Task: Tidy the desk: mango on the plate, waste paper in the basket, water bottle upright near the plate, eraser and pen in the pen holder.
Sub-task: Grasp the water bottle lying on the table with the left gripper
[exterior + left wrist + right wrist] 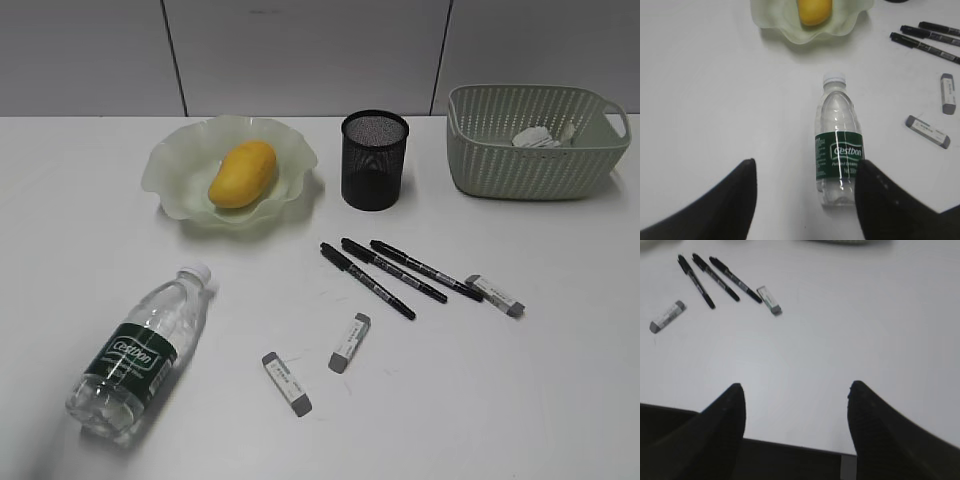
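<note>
Both grippers, left gripper (805,172) and right gripper (796,395), gape wide, holding nothing.

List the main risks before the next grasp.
The water bottle lies on its side on the desk, round and smooth, so it may roll from the open left gripper. Three pens lie close together; grasping one could drag the others or nudge the eraser beside them.

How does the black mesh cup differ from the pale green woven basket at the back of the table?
The black metal-mesh cylindrical cup is round, dark and narrow; the pale sage-green rectangular plastic basket is boxy, light and wider. The cup looks empty, while the basket holds crumpled white paper. Both stand upright on the white tabletop, with perforated walls.
</note>
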`<state>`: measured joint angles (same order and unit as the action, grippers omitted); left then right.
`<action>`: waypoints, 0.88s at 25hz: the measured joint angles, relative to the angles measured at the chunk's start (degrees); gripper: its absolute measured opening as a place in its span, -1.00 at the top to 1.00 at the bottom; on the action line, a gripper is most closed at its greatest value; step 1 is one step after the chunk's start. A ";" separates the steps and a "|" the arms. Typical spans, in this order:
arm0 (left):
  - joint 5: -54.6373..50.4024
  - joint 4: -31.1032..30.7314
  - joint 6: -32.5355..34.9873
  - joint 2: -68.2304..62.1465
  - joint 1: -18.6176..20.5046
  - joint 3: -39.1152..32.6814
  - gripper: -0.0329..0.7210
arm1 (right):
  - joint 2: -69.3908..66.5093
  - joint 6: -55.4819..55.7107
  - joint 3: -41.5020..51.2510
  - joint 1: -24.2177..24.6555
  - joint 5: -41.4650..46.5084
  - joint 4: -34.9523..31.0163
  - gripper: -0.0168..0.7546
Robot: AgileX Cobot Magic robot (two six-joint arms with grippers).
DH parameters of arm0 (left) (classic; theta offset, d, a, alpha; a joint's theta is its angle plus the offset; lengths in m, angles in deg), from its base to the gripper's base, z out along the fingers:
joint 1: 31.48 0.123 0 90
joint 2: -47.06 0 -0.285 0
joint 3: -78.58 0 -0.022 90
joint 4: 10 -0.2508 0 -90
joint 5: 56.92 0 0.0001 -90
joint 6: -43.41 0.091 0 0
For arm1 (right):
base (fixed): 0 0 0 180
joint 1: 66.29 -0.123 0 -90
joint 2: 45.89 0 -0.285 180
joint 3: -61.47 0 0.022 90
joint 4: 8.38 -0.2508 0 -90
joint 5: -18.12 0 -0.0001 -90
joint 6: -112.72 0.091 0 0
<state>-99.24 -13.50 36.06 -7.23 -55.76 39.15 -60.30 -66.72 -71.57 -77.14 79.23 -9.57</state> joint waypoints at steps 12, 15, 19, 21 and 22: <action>5.92 0.77 0.00 -50.76 -2.20 22.31 -0.68 | 7.02 -0.21 1.06 -0.11 -1.33 -0.05 -0.19; 3.08 2.30 0.00 -57.59 -2.81 26.31 -0.70 | 7.02 -0.21 1.06 -0.11 -1.33 -0.05 -0.19; 0.63 3.50 0.24 -63.62 -2.94 28.03 -0.67 | 7.02 -0.21 1.06 -0.11 -1.33 -0.05 -0.19; -0.40 4.42 1.17 -65.00 -2.94 28.07 -0.48 | 7.02 -0.21 1.06 -0.11 -1.33 -0.05 -0.19; -0.61 4.70 1.52 -65.23 -2.94 28.07 -0.27 | 7.02 -0.21 1.06 -0.11 -1.33 -0.05 -0.18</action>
<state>-99.85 -8.80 37.58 -72.46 -58.70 67.22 -53.29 -66.93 -70.50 -77.24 77.91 -9.62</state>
